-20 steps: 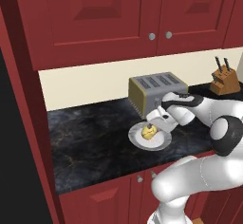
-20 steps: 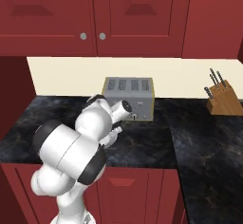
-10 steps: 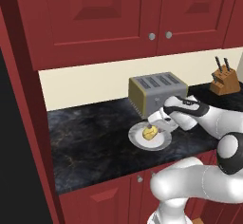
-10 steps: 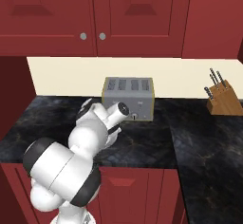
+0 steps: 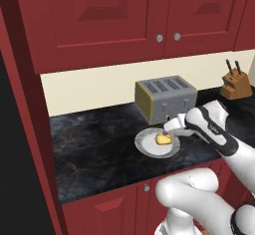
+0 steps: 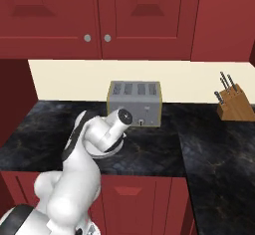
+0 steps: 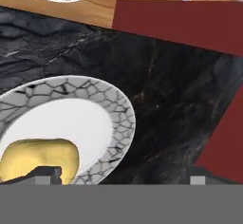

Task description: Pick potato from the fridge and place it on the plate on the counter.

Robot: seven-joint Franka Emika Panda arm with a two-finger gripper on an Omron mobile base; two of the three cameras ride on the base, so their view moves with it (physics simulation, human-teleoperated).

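Note:
The yellow-tan potato (image 5: 162,139) (image 7: 40,158) lies on the round plate (image 5: 149,149) (image 7: 116,118), which has a white centre and a grey crackle rim. The plate rests on the black marbled counter (image 5: 94,149) (image 6: 45,129) in front of the toaster. My gripper (image 5: 172,130) (image 7: 123,175) hovers just right of the potato, low over the plate. It is open, with its fingertips (image 7: 45,173) spread wide and nothing between them; the left tip is beside the potato. In the right base view my own arm covers the plate. The fridge is out of view.
A silver toaster (image 5: 166,98) (image 6: 135,102) stands right behind the plate. A wooden knife block (image 5: 235,84) (image 6: 232,107) sits at the far right of the counter. Red wall cabinets (image 5: 114,15) hang above, and a tall red panel (image 5: 30,104) bounds the counter's left end.
The potato has stayed on the plate. My hand has shifted slightly away from it, and the arm's elbow has swung down and to the right.

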